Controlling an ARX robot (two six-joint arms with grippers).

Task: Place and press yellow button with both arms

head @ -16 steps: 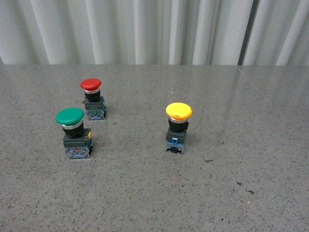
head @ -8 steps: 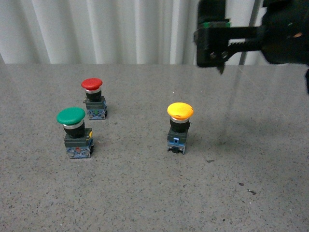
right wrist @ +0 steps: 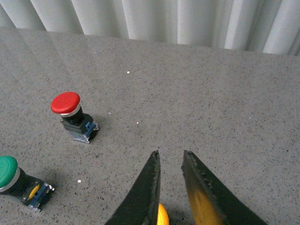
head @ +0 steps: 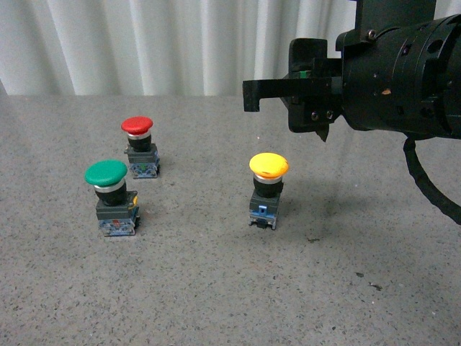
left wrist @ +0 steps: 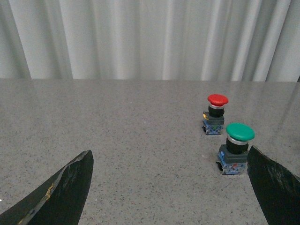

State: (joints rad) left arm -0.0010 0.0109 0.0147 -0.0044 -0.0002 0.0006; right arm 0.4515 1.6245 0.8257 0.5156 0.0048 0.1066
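The yellow button (head: 269, 165) stands upright on the grey table (head: 216, 288), right of centre. My right arm reaches in from the upper right. Its gripper (head: 251, 96) is slightly open and empty, and hangs above and slightly behind the button, not touching it. In the right wrist view the gripper (right wrist: 169, 153) points past the button, and only a sliver of the yellow cap (right wrist: 162, 215) shows below the fingers (right wrist: 140, 197). My left gripper (left wrist: 169, 151) is open and empty, low over bare table. The yellow button is out of the left wrist view.
A green button (head: 106, 174) (left wrist: 240, 132) (right wrist: 7, 171) stands at the left, just beside my left gripper's finger (left wrist: 274, 183). A red button (head: 137, 126) (left wrist: 217, 100) (right wrist: 65, 102) stands behind it. A white curtain (head: 180, 43) hangs past the table's far edge.
My right arm came into the front view from the upper right and moved left and nearer, over the yellow button. The three buttons have not moved.
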